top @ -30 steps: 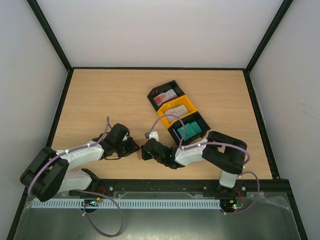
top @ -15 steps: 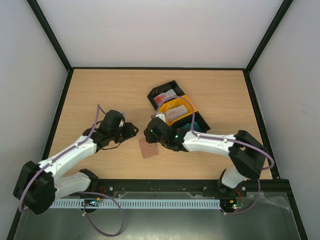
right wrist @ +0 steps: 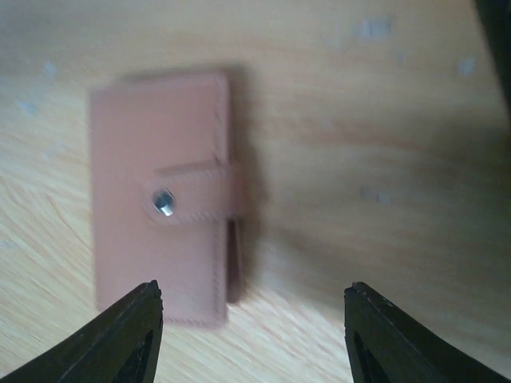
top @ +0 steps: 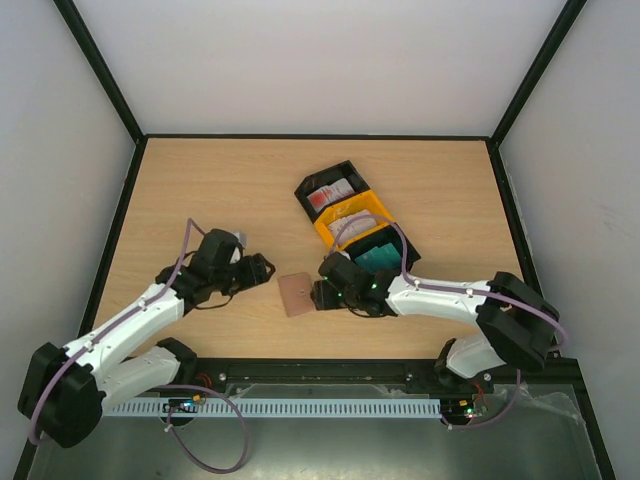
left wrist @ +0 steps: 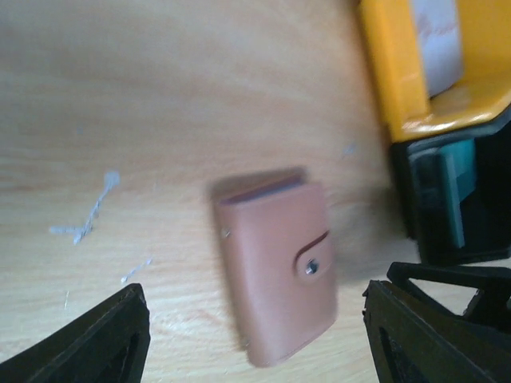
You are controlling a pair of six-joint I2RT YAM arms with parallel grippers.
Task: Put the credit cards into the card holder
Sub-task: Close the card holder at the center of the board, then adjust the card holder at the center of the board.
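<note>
The card holder (top: 297, 294), a reddish-brown wallet snapped closed, lies flat on the table between both grippers, touched by neither. My left gripper (top: 264, 268) hovers open just left of it; in the left wrist view the card holder (left wrist: 275, 267) lies between and ahead of the wide-apart fingers of the left gripper (left wrist: 254, 319). My right gripper (top: 322, 291) stands open just right of it, with the card holder (right wrist: 164, 195) ahead of the left finger of the right gripper (right wrist: 251, 311). Credit cards sit in trays: white-red (top: 330, 193), pale (top: 350, 217), teal (top: 378, 258).
Three joined trays run diagonally behind the right arm: a black one (top: 310, 184), a yellow one (top: 327, 230) and another black one (top: 408, 244). The yellow tray (left wrist: 391, 72) and the teal cards (left wrist: 455, 191) show at the right of the left wrist view.
Both grippers have opened and the card holder now lies on the table. The left gripper rose; the right gripper swung up toward the trays, then came back beside the holder.
</note>
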